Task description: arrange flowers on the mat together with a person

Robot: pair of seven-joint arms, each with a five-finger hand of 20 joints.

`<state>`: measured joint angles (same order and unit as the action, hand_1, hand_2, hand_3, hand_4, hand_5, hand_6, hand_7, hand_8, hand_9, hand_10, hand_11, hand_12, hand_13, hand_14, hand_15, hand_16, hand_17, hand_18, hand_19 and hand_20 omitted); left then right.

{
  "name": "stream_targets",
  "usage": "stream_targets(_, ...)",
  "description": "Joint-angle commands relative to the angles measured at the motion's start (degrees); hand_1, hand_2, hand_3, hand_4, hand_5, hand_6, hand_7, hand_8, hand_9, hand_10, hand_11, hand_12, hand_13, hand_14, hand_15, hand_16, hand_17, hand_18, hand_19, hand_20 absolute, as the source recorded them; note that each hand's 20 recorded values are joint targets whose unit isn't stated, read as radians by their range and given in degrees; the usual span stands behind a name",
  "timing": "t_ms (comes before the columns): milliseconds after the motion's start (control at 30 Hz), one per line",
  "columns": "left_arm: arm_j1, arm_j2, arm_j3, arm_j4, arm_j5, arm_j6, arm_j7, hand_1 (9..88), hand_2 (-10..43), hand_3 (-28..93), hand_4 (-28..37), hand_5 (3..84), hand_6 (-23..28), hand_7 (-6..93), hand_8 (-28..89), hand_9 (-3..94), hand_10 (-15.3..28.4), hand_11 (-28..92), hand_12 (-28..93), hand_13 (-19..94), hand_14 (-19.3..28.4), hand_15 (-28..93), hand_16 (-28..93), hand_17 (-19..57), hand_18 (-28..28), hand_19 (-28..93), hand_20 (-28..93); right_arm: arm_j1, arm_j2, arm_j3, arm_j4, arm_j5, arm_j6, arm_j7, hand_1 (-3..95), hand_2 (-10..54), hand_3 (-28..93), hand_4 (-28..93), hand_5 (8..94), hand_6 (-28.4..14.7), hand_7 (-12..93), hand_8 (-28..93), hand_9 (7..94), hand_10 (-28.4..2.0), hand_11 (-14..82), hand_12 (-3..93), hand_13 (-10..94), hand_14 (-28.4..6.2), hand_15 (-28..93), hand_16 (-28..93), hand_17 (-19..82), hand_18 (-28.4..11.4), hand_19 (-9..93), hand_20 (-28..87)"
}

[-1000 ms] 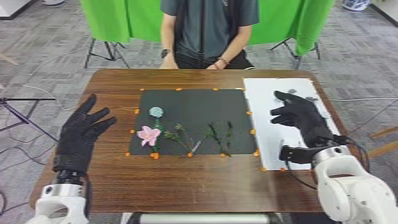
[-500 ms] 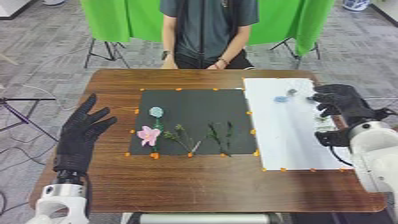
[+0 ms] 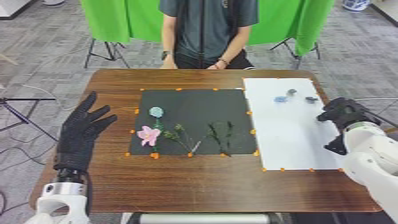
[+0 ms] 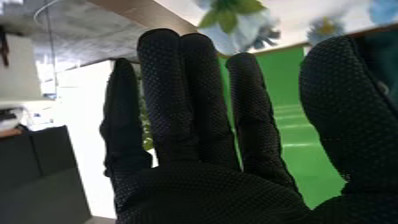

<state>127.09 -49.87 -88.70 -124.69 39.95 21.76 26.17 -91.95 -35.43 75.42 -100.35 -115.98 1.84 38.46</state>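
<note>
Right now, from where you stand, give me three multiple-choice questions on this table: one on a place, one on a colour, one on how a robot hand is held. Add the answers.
1. Where does the pink flower lie?
A. On the white sheet
B. On the dark mat
C. On bare wood

2. What colour is the bloom just beyond it?
A. Red
B. Yellow
C. Light blue

3. How is the left robot hand held?
A. Open, fingers extended
B. Curled into a fist
C. Pinching a stem

Answers:
1. B: its petals sit inside the mat's left edge.
2. C: its head shows pale blue against the mat.
3. A: its fingers stretch out, holding nothing.
</note>
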Motion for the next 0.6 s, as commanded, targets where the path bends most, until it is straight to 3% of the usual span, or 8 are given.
stream_targets(33, -0.1, -0.32, 0.10, 0.09, 0.00, 0.23, -0.35, 23.6, 4.4, 80, -28.1, 33.6, 3.0, 9.8, -9, 36.7, 17.1, 20, 9, 30, 26.3, 43, -7, -7.0, 24.9, 52, 19, 5.5, 0.1, -4.4, 2.8, -4.1, -1.7, 1.2, 31.9, -7.8, 79, -24, 48.3, 2.2, 19, -13, 56.0, -15.0, 43.5, 18.2, 53, -13.8, 64, 11, 14, -25.6, 66, 21)
stream_targets(333, -0.5, -0.77, 0.02, 0.19, 0.42, -0.35, -1.24, 23.7, 4.4, 80, -28.0, 33.6, 3.1, 9.9, -9, 36.7, 17.2, 21, 9, 30, 26.2, 43, -7, -7.1, 24.8, 52, 19, 9.5, -1.3, -9.3, 6.1, -5.2, -6.6, 3.2, 34.2, -9.1, 78, -26, 50.6, 3.8, 22, -14, 56.5, -14.6, 41.9, 17.6, 53, -13.0, 62, 11, 14, -25.6, 65, 21)
stream_targets(467, -0.8, -1.03, -0.01, 0.34, 0.64, -0.63, -1.64, 23.8, 4.5, 80, -28.0, 33.6, 3.1, 10.0, -9, 36.7, 17.2, 21, 9, 30, 26.2, 43, -7, -7.1, 24.7, 51, 19, 10.1, -1.5, -11.4, 7.1, -6.4, -5.1, 2.9, 36.7, -9.4, 77, -27, 53.7, 4.2, 25, -16, 58.2, -14.0, 40.5, 17.2, 54, -12.6, 60, 12, 14, -25.4, 64, 21)
stream_targets(533, -0.7, -1.17, -0.16, 0.30, 0.81, -0.77, -1.85, 23.7, 4.5, 80, -27.9, 33.6, 3.1, 10.0, -9, 36.7, 17.2, 21, 9, 30, 26.2, 43, -7, -7.1, 24.7, 51, 19, 10.3, -1.3, -12.9, 7.6, -8.3, -4.4, 2.2, 39.5, -9.5, 77, -27, 57.3, 4.7, 26, -16, 60.8, -12.5, 40.2, 17.2, 57, -11.5, 59, 12, 15, -25.0, 65, 22)
stream_targets(600, -0.8, -1.41, -0.16, 0.45, 0.90, -1.03, -2.19, 23.8, 4.4, 80, -27.9, 33.6, 3.1, 10.0, -9, 36.7, 17.2, 21, 9, 30, 26.2, 43, -7, -7.1, 24.7, 51, 19, 10.0, -1.4, -13.7, 7.8, -8.7, -3.8, 2.2, 44.3, -9.5, 73, -28, 60.4, 4.9, 28, -9, 65.2, -10.6, 36.0, 20.7, 60, -10.2, 57, 13, 16, -23.9, 65, 22)
